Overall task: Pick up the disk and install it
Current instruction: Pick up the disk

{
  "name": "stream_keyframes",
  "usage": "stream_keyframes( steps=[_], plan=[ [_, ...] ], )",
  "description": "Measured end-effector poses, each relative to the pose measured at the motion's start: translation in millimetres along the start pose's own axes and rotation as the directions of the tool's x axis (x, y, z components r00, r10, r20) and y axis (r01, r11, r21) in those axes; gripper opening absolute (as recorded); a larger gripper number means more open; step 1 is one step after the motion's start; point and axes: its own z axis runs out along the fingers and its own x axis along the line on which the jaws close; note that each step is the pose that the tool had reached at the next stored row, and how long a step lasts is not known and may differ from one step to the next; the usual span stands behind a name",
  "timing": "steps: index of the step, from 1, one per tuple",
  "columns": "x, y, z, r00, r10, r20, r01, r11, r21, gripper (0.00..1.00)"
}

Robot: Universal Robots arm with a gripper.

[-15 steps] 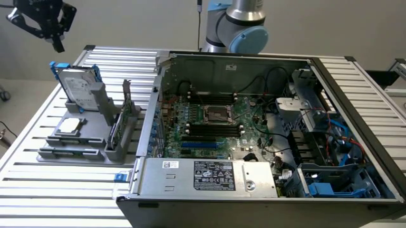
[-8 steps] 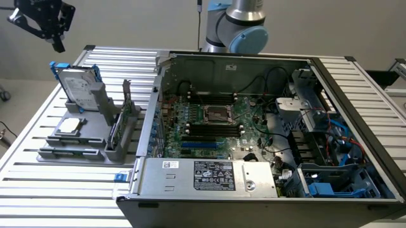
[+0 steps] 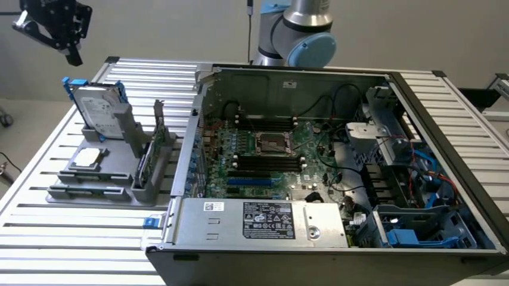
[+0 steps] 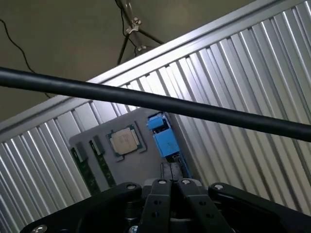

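High over the disk [image 3: 102, 110] in its stand [image 3: 95, 193], we see our gripper [image 3: 73, 58] hanging nearly straight down, fingers clenched shut on nothing.

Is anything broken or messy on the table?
Nothing looks broken or spilled. The disk stands upright in its slot on the grey holder, the chip lies flat near it, and the computer case is open with its cables inside. The gripper hangs above the holder, shut and empty.

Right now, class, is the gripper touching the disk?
Apart. The exterior view shows the gripper hanging above the upright disk, with a plain gap of background between its fingertips and the disk's top edge.
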Motion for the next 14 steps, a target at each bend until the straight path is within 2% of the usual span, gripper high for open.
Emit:
stream_keyframes(
  steps=[4, 7, 14],
  plan=[
    [0.0, -0.1, 0.7, 0.9973, -0.074, 0.0049, 0.074, 0.9973, 0.0014, 0.11],
    [0.0, 0.0, 1.8, 0.9918, -0.128, 0.0112, 0.128, 0.9918, 0.0019, 0.11],
    [-0.2, 0.2, 6.3, 0.9691, -0.245, 0.0282, 0.245, 0.9695, 0.0036, 0.11]
  ],
)
